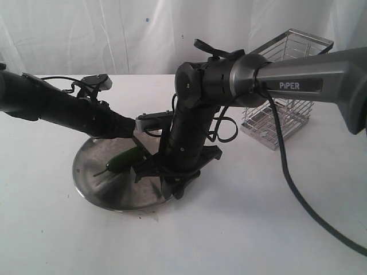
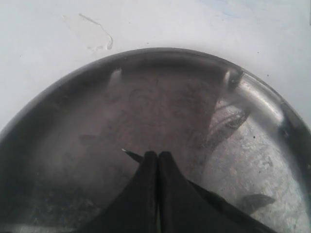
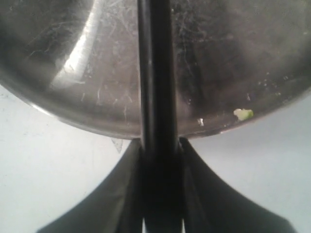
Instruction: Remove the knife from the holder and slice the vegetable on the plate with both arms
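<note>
– Two claws to report. State of each?

– The right claw (image 3: 158,143) was clamped on the knife (image 3: 155,73), which reached across the rim of the plate (image 1: 94,192). The left claw (image 2: 158,158) was clenched over the plate with nothing seen between its tips.

– Location of the vegetable (image 1: 123,160)?

– It lay apparently whole on the plate, between the two arms. The holder (image 1: 266,123) stood toward the rear right corner of the worktop (image 1: 241,229).

– Fault risks?

– By judgement, the chilli was not pinned, so its glossy round skin could have rolled or skidded under the blade. Pressure near the rim could have tipped or shifted the plate. The closely spaced claws could have collided.
</note>
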Controlling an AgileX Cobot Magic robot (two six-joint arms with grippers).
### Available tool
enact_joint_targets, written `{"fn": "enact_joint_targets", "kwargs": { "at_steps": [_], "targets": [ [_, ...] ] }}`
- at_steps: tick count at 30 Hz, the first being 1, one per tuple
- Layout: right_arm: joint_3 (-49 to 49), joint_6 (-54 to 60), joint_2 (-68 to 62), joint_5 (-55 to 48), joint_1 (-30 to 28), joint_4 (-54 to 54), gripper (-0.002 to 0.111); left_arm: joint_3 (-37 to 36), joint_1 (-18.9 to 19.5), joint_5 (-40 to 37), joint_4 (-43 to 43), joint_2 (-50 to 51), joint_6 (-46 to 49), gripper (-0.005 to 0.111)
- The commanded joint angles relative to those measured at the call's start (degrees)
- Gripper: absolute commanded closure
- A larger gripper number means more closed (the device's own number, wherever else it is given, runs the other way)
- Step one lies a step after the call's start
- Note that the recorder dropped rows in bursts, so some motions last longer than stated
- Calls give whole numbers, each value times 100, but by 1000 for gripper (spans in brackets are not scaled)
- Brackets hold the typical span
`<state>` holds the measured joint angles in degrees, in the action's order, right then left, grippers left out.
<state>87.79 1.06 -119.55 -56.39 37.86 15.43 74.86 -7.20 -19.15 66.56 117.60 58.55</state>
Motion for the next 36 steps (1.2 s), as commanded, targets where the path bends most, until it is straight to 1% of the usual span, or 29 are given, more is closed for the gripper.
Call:
{"fn": "enact_joint_targets", "kwargs": {
  "at_steps": [1,3,12,18,26,30,36],
  "targets": [
    [15,-22,3,18,10,-1,108,-58,25,-214,60,344,-18,107],
    [15,-22,3,42,10,-1,108,-92,25,-237,60,479,-18,107],
    [15,-22,-45,109,10,-60,108,-157,25,-173,66,500,-18,107],
    [15,-22,-276,-197,10,6,108,-157,25,-248,61,500,-18,107],
    [15,-22,-328,-236,10,28,108,-157,25,-289,61,500,-18,107],
    [15,-22,-328,-316,10,28,108,-157,25,-191,427,417,-1,107],
    [15,-22,-328,-329,10,41,108,-157,25,-139,584,81,44,107]
  ]
}}
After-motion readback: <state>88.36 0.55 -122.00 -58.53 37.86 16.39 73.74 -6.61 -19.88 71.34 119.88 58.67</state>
